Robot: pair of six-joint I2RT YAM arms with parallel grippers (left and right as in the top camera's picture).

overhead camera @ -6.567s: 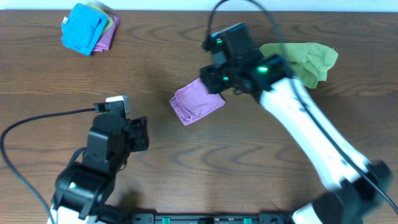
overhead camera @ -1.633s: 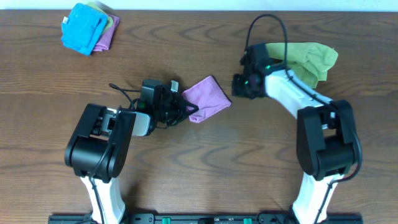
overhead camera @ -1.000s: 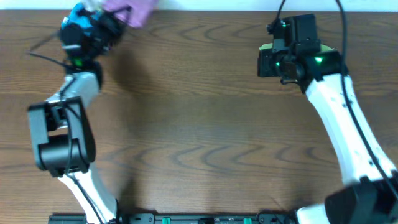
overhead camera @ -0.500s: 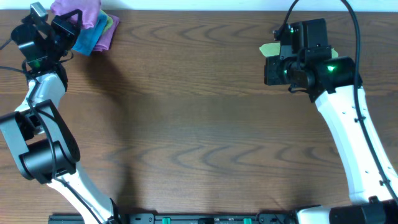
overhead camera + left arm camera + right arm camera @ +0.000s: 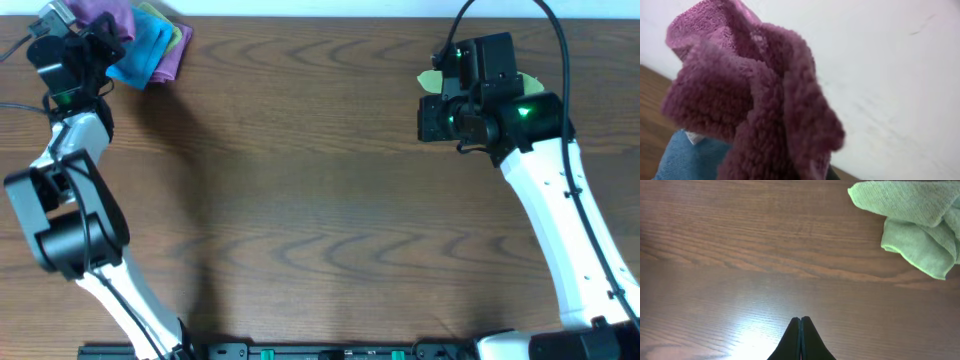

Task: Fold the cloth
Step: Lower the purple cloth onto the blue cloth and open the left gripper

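My left gripper [image 5: 85,35] is clamped on the bunched pinkish-purple cloth [image 5: 755,100], lifted just over the bright blue cloth [image 5: 135,62] at the far-left corner of the wooden table [image 5: 740,255]. My right gripper [image 5: 800,330] is pinched closed, empty, with the lime-green cloth [image 5: 915,225] nearby.

Brown wooden table [image 5: 300,180], blue cloth [image 5: 143,58] at far-left corner, crumpled lime-green cloth [image 5: 920,220] at right

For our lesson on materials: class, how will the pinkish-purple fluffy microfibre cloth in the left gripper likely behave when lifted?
Probably floppy: the pinkish-purple microfibre cloth is bunched in soft folds in the left gripper. Likely light, since one pinch carries it. Its fuzzy pile suggests it grips rather than slips.
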